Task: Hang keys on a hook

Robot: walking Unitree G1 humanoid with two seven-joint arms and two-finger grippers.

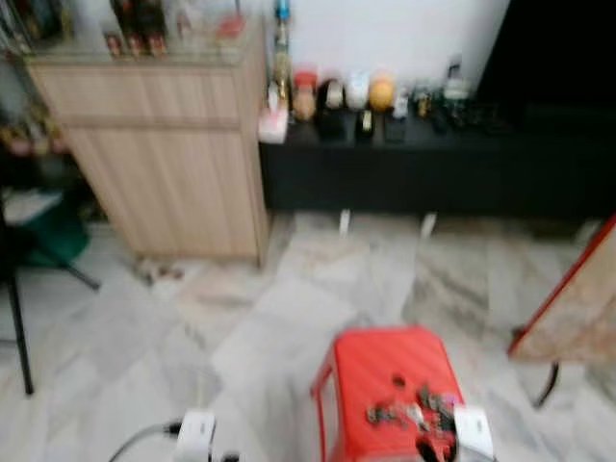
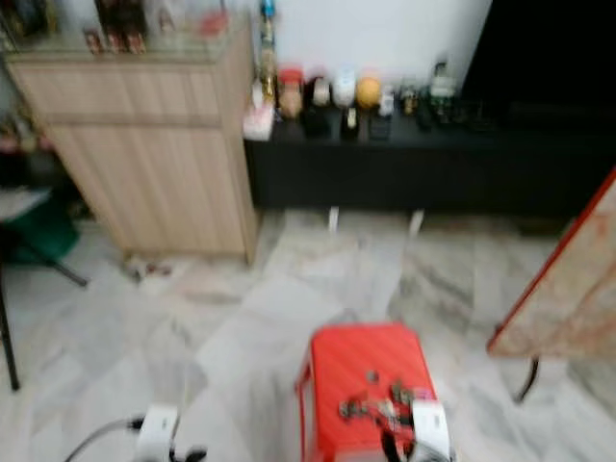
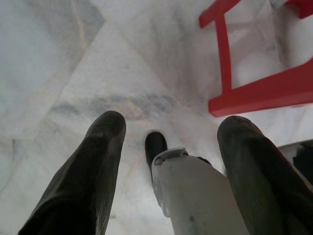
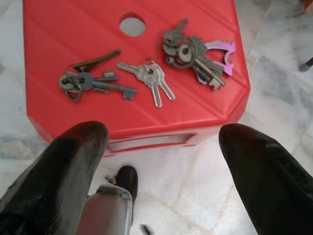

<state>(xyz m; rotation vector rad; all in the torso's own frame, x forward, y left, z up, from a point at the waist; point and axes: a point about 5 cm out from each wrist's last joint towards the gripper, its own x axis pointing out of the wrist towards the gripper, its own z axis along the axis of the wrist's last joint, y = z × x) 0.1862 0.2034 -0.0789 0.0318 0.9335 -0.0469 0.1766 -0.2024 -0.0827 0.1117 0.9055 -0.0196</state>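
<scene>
Three bunches of keys lie on a red plastic stool point(image 4: 54, 34): a dark bunch point(image 4: 90, 82), a silver pair point(image 4: 150, 78) and a bunch with a pink clip point(image 4: 200, 55). In the head views the keys point(image 1: 409, 412) sit near the stool's front edge. My right gripper point(image 4: 164, 131) hangs open just in front of and above that edge, with nothing between its fingers point(image 4: 63, 166). Open as well, my left gripper point(image 3: 172, 122) is over the marble floor to the left of the stool point(image 3: 254, 93) and holds nothing.
A light wooden cabinet point(image 1: 164, 144) stands at the back left. A low black bench point(image 1: 433, 168) with bottles and jars runs along the white wall. A red-edged board point(image 1: 577, 308) leans in at the right, and a black stand leg point(image 1: 19, 332) at the left.
</scene>
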